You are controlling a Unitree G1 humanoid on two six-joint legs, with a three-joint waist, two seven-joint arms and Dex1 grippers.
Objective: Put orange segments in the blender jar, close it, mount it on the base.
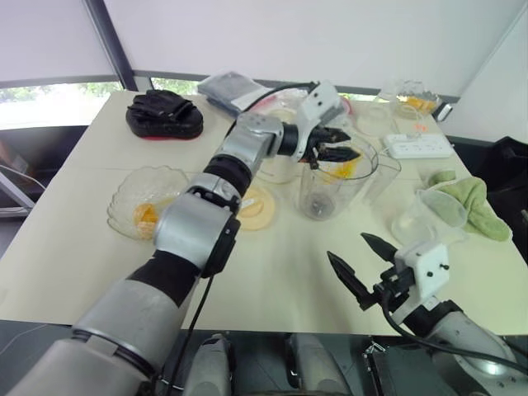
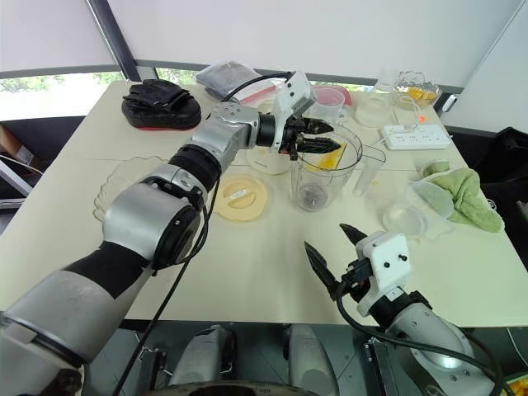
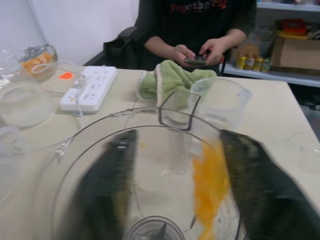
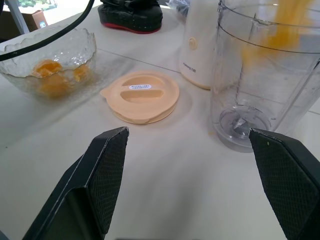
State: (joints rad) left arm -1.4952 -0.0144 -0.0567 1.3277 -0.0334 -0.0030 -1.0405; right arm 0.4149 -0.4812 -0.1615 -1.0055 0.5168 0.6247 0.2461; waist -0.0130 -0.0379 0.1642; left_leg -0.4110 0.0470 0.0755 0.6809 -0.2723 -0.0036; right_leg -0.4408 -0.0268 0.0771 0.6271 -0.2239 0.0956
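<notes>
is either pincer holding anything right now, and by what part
No. The left pincer stands open over the clear plastic blender jar, an orange segment dropping free. The right pincer is open, holding nothing.

arms: silver-grey metal shells, black joint bands | wrists: white camera housings with dark screws | cables: black, looped | jaws: black, tapered, cross-hatched pads

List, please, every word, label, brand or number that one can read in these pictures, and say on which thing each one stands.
None can be read with certainty.
Round peach plastic lid: white label with small print, too small to read.
Cream-white rounded blender base: grey brand mark low on its side, too blurred.
Person's black shirt: red lettering, cut off and blurred.
White power strip: no legible marking.
Cans on the shelf: labels too small.
</notes>
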